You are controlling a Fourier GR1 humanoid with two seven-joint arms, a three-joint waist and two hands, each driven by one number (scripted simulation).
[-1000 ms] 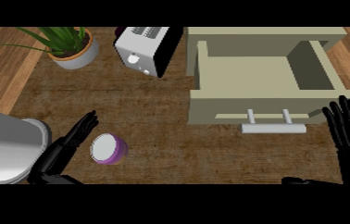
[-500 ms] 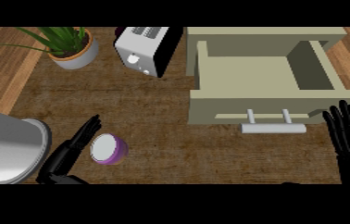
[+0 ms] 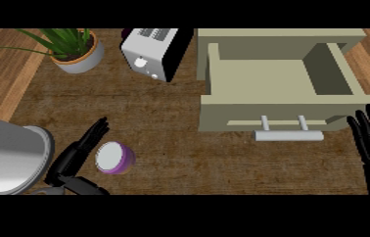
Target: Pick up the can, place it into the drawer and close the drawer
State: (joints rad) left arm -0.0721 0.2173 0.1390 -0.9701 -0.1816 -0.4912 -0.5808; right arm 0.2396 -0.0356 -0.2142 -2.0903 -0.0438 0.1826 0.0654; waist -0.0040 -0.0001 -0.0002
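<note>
A short purple can [image 3: 114, 158] with a white lid stands on the brown counter at the lower left. My left hand [image 3: 76, 155] is right beside it on its left, fingers straight and pointing up, thumb low under the can, not curled round it. The open beige drawer [image 3: 278, 91] sits at the upper right, its inside bare, with a pale bar handle [image 3: 288, 134] on its front. My right hand [image 3: 359, 135] shows only as straight fingers at the right edge, just right of the handle.
A toaster [image 3: 151, 52] stands at the top centre, left of the drawer. A potted plant [image 3: 73, 50] is at the top left. A large grey metal pot [image 3: 18, 157] sits at the left edge, touching distance from my left forearm.
My left hand has slid rightward toward the can and now stands right against its left side. The right hand has dropped a little lower at the right edge.
</note>
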